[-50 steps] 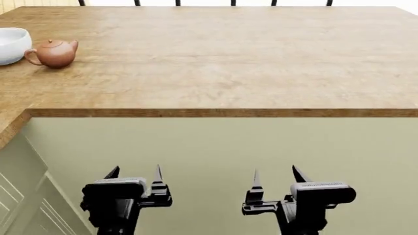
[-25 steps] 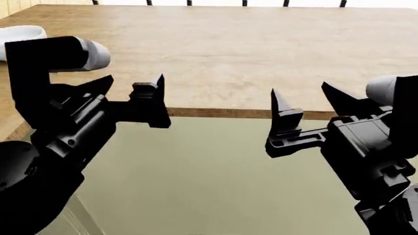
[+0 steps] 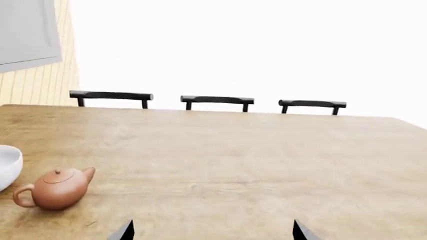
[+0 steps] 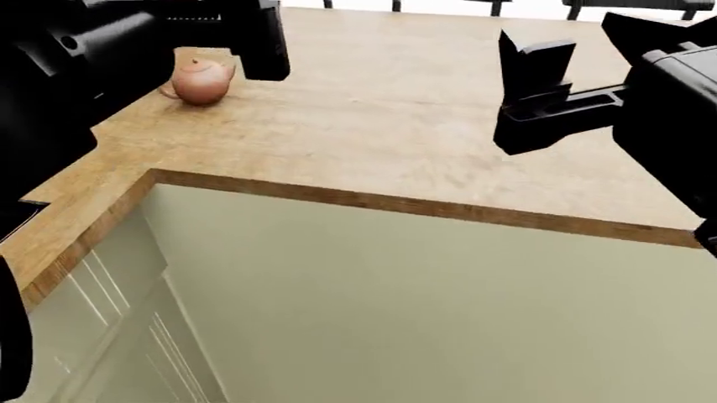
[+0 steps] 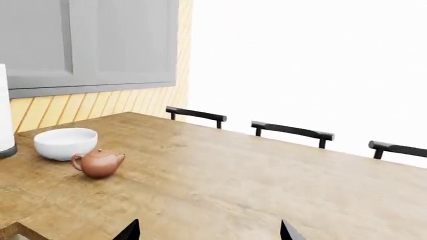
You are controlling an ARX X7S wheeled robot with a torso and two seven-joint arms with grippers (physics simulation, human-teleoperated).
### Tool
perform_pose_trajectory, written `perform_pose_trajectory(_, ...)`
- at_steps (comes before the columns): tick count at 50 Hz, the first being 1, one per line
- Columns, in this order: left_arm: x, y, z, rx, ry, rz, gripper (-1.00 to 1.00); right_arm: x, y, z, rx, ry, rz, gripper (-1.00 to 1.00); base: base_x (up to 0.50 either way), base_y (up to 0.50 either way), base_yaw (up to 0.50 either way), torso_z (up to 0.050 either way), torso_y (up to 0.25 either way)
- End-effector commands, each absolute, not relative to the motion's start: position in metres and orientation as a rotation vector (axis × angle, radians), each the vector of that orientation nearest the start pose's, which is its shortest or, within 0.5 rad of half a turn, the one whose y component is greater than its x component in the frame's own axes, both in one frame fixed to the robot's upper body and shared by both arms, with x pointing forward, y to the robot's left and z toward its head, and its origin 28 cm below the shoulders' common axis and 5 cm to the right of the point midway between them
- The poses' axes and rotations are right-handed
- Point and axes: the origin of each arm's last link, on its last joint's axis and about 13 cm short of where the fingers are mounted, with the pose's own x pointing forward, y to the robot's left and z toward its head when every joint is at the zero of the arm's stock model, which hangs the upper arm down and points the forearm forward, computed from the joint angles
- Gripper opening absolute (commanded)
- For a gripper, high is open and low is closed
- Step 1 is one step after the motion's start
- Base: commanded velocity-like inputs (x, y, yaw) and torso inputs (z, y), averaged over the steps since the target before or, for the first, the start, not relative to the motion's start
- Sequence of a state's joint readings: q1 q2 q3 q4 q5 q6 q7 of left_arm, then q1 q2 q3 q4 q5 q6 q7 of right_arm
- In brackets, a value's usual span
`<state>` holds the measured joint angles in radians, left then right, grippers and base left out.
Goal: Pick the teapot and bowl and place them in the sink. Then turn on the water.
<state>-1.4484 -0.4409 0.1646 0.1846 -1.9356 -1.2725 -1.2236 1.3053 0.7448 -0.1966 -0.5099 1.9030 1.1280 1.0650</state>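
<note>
The terracotta teapot [image 4: 201,81] stands on the wooden counter [image 4: 404,126] at the far left. It also shows in the left wrist view [image 3: 53,188] and the right wrist view [image 5: 99,163]. The white bowl [image 5: 65,142] sits just beyond the teapot, cut off at the frame edge in the left wrist view [image 3: 7,167] and hidden behind my left arm in the head view. My left gripper [image 4: 213,21] is open and empty, raised close in front of the teapot. My right gripper [image 4: 583,50] is open and empty over the counter's right part. Only a dark corner of the sink shows, at the left edge of the head view; water is out of view.
Black chair backs [image 3: 217,100] line the counter's far edge. A white cylinder [image 5: 5,125] stands beyond the bowl, below grey wall cabinets [image 5: 87,40]. The counter's front edge [image 4: 426,208] turns a corner at the left, with pale green cabinet fronts [image 4: 370,311] under it.
Both arms have risen from below the counter edge to above the countertop. The head view has moved closer and turned, so the teapot now shows beside my left gripper.
</note>
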Motion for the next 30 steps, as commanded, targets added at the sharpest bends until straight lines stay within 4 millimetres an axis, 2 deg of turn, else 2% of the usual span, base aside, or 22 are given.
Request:
perform_pose_trajectory(1,0.2291,0.2017,0.3902,-0.071,0.01,-0.321,1.0,0.1944,-0.1398,0.3637,-0.054,-0.155,0.197,1.0,0.31,0.06,0.3,0.0,0.0)
perform_pose_trajectory(15,0.2328,0.2018,0.387,-0.076,0.017,-0.326,1.0,0.198,-0.1403,0.3612,-0.043,-0.15,0.182,1.0,0.32,0.07,0.3,0.0,0.0)
perform_pose_trajectory(30,0.2309,0.2003,0.3866,-0.074,0.019,-0.334,1.0,0.1943,-0.1388,0.3596,-0.062,-0.153,0.196,1.0,0.27,0.08,0.49,0.0,0.0)
